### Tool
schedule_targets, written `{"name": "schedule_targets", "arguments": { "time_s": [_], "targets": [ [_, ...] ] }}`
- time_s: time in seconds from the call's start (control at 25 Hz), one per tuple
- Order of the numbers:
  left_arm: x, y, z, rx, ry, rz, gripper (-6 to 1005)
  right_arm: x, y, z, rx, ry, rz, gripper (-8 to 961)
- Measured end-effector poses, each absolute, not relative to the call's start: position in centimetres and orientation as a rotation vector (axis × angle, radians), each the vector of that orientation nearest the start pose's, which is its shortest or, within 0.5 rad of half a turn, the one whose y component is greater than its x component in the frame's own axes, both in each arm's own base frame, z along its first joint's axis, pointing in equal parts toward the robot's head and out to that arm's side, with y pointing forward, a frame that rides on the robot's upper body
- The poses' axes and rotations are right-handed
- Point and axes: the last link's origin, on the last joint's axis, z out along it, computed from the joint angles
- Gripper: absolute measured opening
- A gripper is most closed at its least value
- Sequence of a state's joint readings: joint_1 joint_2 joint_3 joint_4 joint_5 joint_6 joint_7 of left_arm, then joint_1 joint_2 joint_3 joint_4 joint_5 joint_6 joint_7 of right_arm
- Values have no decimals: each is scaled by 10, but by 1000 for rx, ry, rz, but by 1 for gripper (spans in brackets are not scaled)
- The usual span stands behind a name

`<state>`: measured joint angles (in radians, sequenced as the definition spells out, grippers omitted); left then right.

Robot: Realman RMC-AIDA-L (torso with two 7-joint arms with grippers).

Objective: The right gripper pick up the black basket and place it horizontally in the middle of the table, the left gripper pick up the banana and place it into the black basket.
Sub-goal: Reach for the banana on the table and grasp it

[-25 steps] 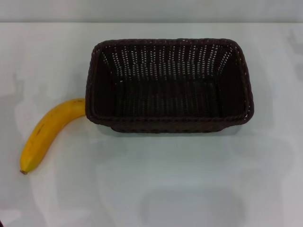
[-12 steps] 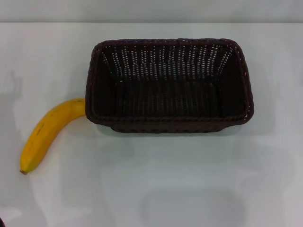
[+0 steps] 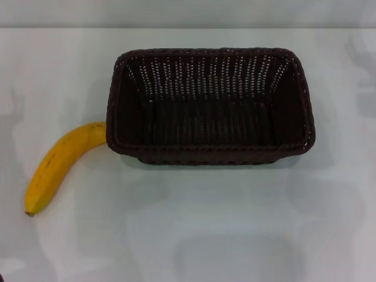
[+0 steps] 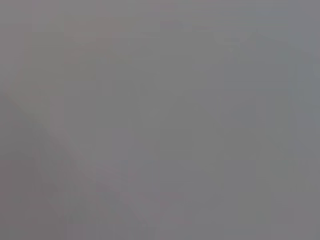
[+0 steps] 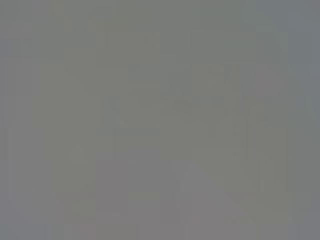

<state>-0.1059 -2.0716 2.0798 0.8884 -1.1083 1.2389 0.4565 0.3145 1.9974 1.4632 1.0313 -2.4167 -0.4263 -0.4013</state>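
Observation:
The black basket (image 3: 210, 106) stands upright and empty on the white table (image 3: 194, 217), its long side running left to right, a little behind the table's middle. The banana (image 3: 59, 164) lies on the table at the left, curved, its upper end touching the basket's left front corner and its dark tip pointing to the front left. Neither gripper shows in the head view. Both wrist views show only plain grey, with no fingers and no objects.
The table's far edge meets a grey wall (image 3: 188, 12) behind the basket. Faint shadows lie on the tabletop at the far left and far right.
The basket and the banana have not moved. Only the faint shadows on the tabletop at the left and right have shifted a little.

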Motion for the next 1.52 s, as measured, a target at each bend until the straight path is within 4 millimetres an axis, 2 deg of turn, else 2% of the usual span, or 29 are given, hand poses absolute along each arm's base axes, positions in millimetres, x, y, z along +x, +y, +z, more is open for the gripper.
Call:
{"name": "schedule_targets", "arguments": {
  "time_s": [0.24,0.64,1.0,1.28,1.32,1.52],
  "targets": [
    [-292,299,54,-992,-456,-704,882,242,414,77,-1541,459,592,800],
    [-282,299,49,-1066,-404,-701,882,251,403,82,-1468,440,622,799],
    [-261,318,37,-1361,-475,-531,882,256,400,81,-1463,459,617,799],
    [-242,324,52,-1584,-583,-457,882,258,399,82,-1464,468,611,799],
    [-234,321,56,-1674,-610,-453,882,258,399,82,-1463,468,612,798],
    [-227,317,64,-1769,-629,-433,882,258,400,83,-1463,471,617,798]
  ]
}}
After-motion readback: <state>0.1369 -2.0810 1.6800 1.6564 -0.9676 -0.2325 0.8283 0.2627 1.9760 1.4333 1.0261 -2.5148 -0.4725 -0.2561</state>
